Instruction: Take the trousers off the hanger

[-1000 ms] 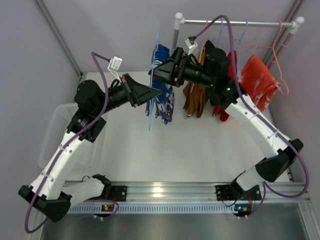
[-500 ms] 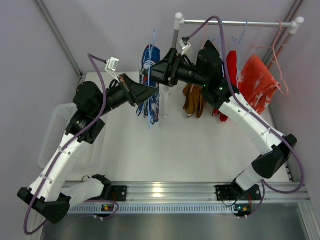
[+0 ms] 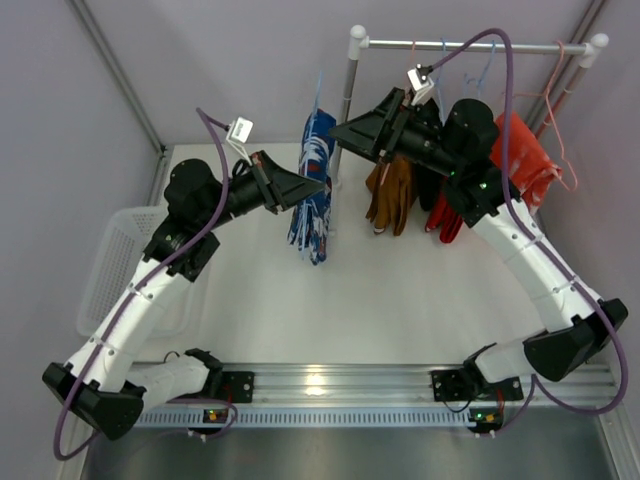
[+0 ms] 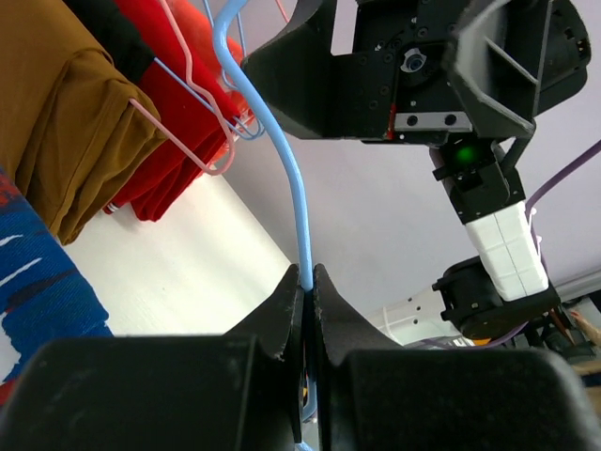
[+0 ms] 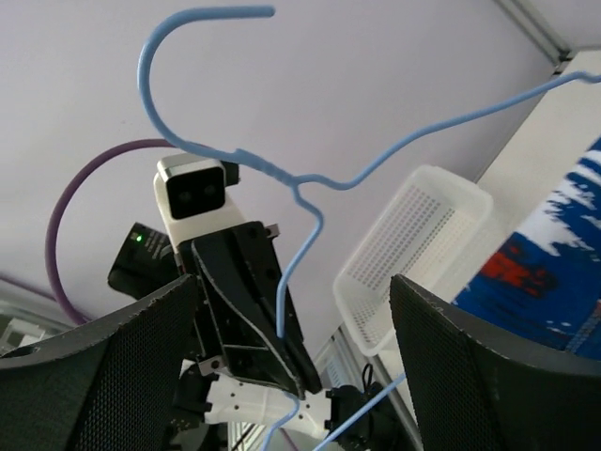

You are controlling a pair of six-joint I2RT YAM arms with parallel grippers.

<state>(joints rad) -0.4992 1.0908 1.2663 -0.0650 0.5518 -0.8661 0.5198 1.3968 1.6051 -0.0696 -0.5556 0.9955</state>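
Note:
The blue trousers with white and red pattern [image 3: 316,205] hang on a light blue hanger [image 3: 320,95] left of the rack post, off the rail. My left gripper [image 3: 320,183] is shut on the hanger wire, seen clearly in the left wrist view [image 4: 307,279]. My right gripper [image 3: 336,130] is open and empty just right of the hanger, and the hanger [image 5: 293,202] shows between its spread fingers [image 5: 122,376]. Tan-brown trousers [image 3: 392,195], black trousers [image 3: 430,185] and red trousers [image 3: 446,215] hang on the rail [image 3: 480,45] behind my right arm.
An orange-red wide garment [image 3: 520,150] hangs at the rail's right end. A white perforated basket [image 3: 110,270] stands at the table's left edge and also shows in the right wrist view [image 5: 423,254]. The rack post [image 3: 348,90] stands just right of the blue hanger.
My right gripper has drawn back to the right, away from the blue hanger. My left gripper still holds the hanger, and the blue trousers have swung slightly right.

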